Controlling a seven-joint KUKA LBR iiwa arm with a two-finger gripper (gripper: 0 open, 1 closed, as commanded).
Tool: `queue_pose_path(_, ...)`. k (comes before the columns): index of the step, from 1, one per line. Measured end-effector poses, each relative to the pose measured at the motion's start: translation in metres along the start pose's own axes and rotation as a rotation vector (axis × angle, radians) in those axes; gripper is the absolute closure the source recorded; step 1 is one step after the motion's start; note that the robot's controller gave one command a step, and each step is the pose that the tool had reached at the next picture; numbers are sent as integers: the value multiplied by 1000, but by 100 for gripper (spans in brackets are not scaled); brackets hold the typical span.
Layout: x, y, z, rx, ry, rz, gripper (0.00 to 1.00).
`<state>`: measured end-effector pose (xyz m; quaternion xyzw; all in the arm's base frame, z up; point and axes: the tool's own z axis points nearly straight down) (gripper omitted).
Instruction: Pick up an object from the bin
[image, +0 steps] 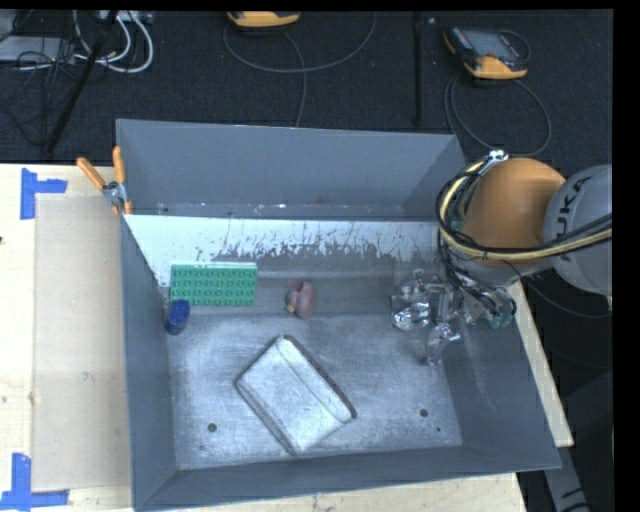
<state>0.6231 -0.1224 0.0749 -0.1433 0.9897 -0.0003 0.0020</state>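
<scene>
Nearest the cam, fwd and view-left of the pincer (432, 328), I saw a flat pale-grey rectangular slab (294, 394) w/ rounded corners. It lay flat on the floor of the bin (400, 410), turned diagonal to the walls. It sat well apart from the pincer, w/ no other obj touching it.

Next back, the pincer itself hung at the view-right side of the bin, near that wall, over bare scuffed floor. The metal bits there were too cluttered to read, so I couldn't tell whether it stood wide or narrow. Above it sat the orange wrist cover (505, 205) w/ cables (452, 222) looped round its view-left side.

About level w/ the pincer, off to its view-left, a small pinkish lump (301, 298) lay approx mid-bin. It was the closest loose obj to the pincer, but clearly apart from it.

Much further view-left, by the opposite wall, a small blue cylinder-ish piece (177, 316) sat just beside the near corner of a green studded building-block plate (213, 285). I couldn't tell whether those two touched. The plate lay close to the back wall, among the objs furthest from the pincer.
</scene>
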Motion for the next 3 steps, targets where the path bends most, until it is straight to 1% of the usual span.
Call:
queue_pose_path(1,3,-9,-8,-1,1,82,0)
queue_pose_path(2,3,-9,-8,-2,1,86,100)
queue_pose_path(3,13,-18,-163,4,-6,-22,100)
